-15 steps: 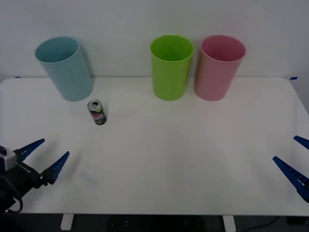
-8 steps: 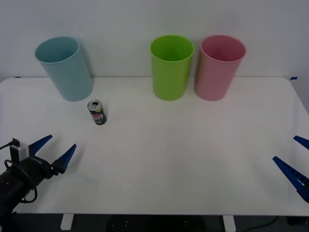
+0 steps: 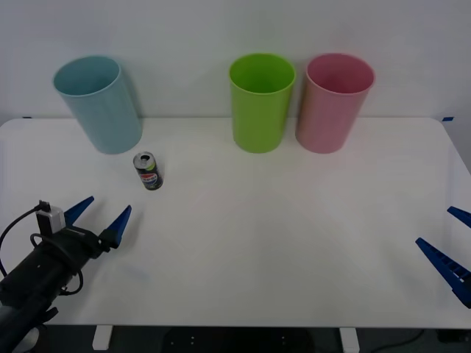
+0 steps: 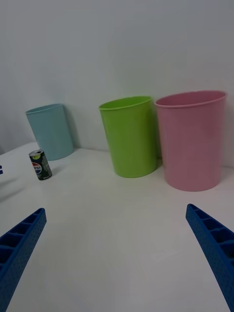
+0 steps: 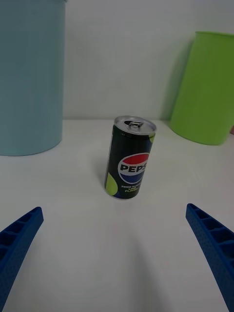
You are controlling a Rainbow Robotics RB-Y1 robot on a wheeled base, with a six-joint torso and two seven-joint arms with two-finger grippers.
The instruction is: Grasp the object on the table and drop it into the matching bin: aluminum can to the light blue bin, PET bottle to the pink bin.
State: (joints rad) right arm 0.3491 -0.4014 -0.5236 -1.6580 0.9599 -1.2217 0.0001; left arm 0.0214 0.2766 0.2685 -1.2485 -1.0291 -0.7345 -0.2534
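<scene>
A small dark aluminum can (image 3: 148, 171) (image 5: 129, 156) (image 4: 40, 165) with a silver top stands upright on the white table (image 3: 280, 235), just in front of the light blue bin (image 3: 98, 104) (image 5: 29, 78) (image 4: 49, 131). My left gripper (image 3: 99, 218) (image 5: 117, 263) is open, low over the table a short way in front of the can and pointed at it, nothing between its fingers. The pink bin (image 3: 334, 102) (image 4: 192, 140) stands at the back right. My right gripper (image 3: 455, 243) (image 4: 117, 258) is open at the table's right edge.
A lime green bin (image 3: 260, 101) (image 4: 129, 135) (image 5: 204, 87) stands beside the pink one at the back. A white wall runs behind the bins. The table's middle and front are bare white surface.
My left gripper has moved forward and to the right over the table, nearing the can. The can, the bins and my right arm have not moved.
</scene>
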